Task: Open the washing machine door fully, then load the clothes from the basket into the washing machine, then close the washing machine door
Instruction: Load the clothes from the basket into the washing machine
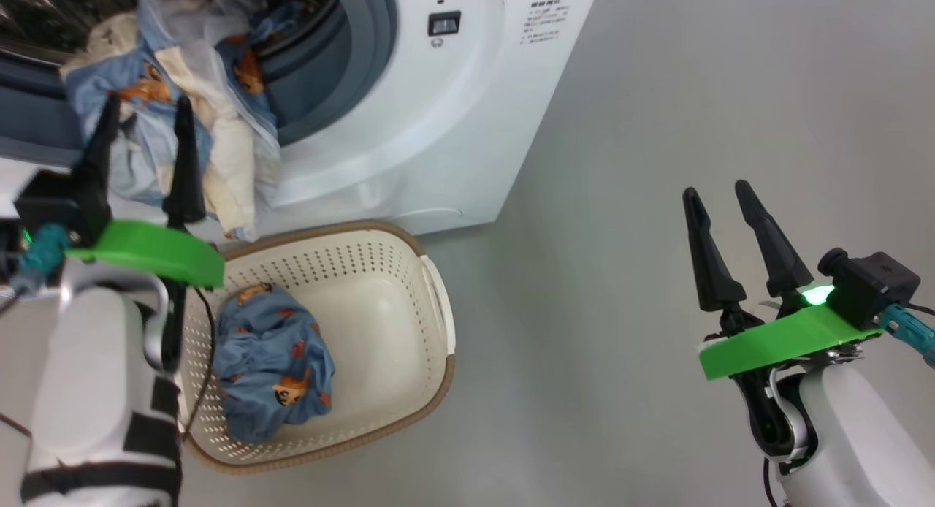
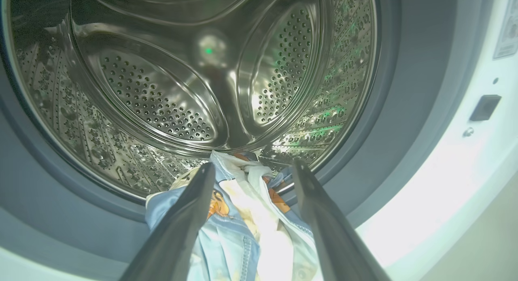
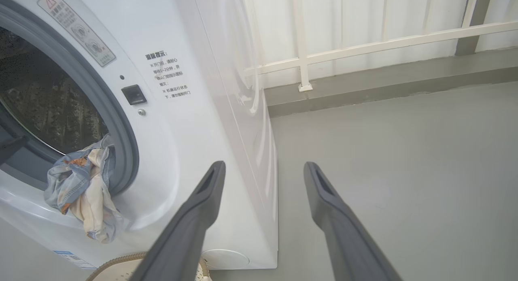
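Note:
The white washing machine [image 1: 453,127] stands with its opening uncovered; its door is out of view. One piece of the light blue bear-print clothes [image 1: 219,142] hangs over the grey ring and down the front. My left gripper [image 1: 146,105] is open just in front of that garment, one finger on each side of its upper part. Along these fingers the steel drum [image 2: 162,90] shows, with the fabric [image 2: 243,216] lying below my left gripper [image 2: 254,167]. A second bundled garment [image 1: 270,361] lies in the cream basket [image 1: 365,273]. My right gripper [image 1: 717,189] hangs open over the floor, holding nothing.
The basket stands on grey floor against the machine's front, its rim [image 3: 117,262] low in the right wrist view. The hanging garment [image 3: 81,188] and machine front [image 3: 182,131] show there too. A white railing [image 3: 364,42] runs behind. Open floor [image 1: 657,90] lies right of the machine.

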